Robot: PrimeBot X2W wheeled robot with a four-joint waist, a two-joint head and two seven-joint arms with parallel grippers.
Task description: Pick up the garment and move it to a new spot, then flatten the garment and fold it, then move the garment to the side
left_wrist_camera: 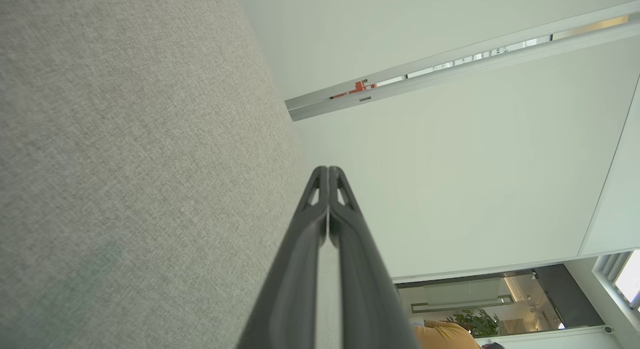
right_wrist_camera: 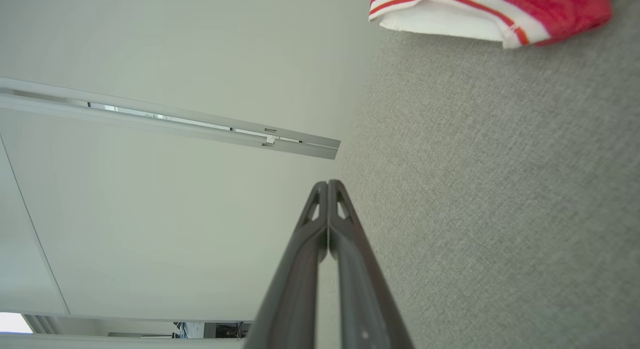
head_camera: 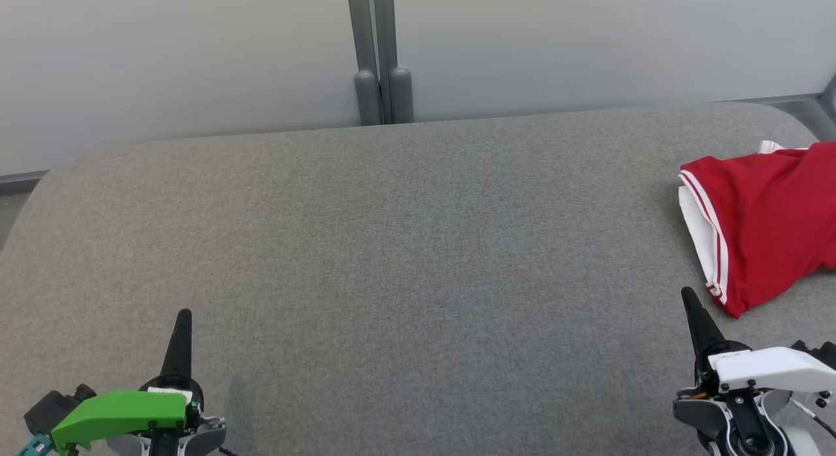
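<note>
Worktop (head_camera: pixel 418 247), grey and cloth-covered, carrying the one task object. Garment (head_camera: pixel 771 214): red fabric with a white inner layer (head_camera: pixel 695 230), lying crumpled and part-folded ahead of the right pincer (head_camera: pixel 687 293) and towards its outer side, near it but not touching; its far part runs off the picture's edge. It lies well apart from the left pincer (head_camera: pixel 185 314), with the full width of bare worktop between them.

Both pincers are clenched, fingers pressed together from root to tip, and grasp nothing; each hangs low over the near edge of the worktop, pointing away from the robot.

Striped hem (head_camera: pixel 708 247): a white-and-red banded edge, the part of the garment nearest the right pincer, ending in a corner just ahead of that pincer's tip.

Handling, as judged: the garment looks light, soft and entirely limp, so it should sag and trail from any single hold and will not keep its shape when lifted. Cloth on a cloth surface is likely to drag rather than slide. The layers are loose, so a shallow pinch may catch the top one alone. The banded hem looks thicker and firmer than the body fabric, and its near corner seems the best place to take hold, once the fingers have parted.
</note>
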